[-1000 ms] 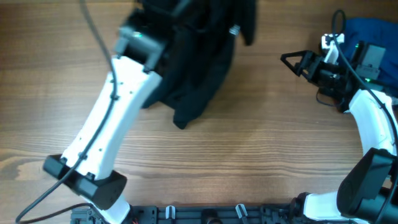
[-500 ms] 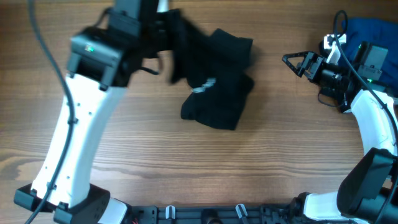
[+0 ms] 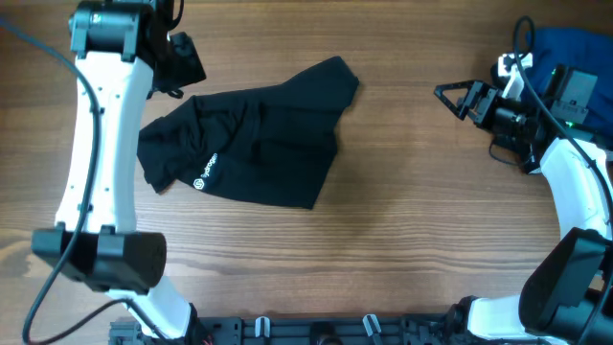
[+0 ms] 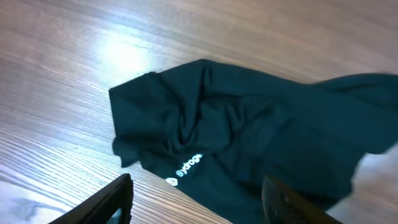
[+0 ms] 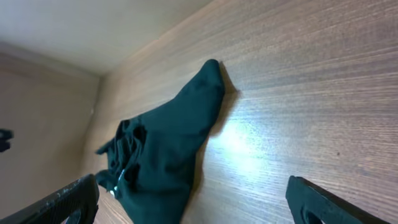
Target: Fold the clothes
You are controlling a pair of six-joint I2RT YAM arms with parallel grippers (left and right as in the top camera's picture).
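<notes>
A black garment (image 3: 249, 144) with a small white logo (image 3: 204, 172) lies crumpled and partly spread on the wooden table, left of centre. My left gripper (image 3: 182, 65) hovers at its far left corner, open, with nothing between its fingers. In the left wrist view the garment (image 4: 249, 130) lies below and ahead of the gripper (image 4: 199, 205), whose fingers (image 4: 118, 198) stand apart. My right gripper (image 3: 458, 99) stands open at the far right, well away from the garment. In its wrist view the garment (image 5: 161, 155) lies far ahead of the open gripper (image 5: 193, 205).
A blue cloth (image 3: 565, 48) is bunched at the table's back right corner, behind the right arm. The left arm (image 3: 96, 172) runs along the table's left side. Bare wood (image 3: 402, 240) spans the front and middle right.
My left gripper swung left and let go of the black garment, which dropped and spread on the table. Its jaws went from shut to open. The right arm stayed put.
</notes>
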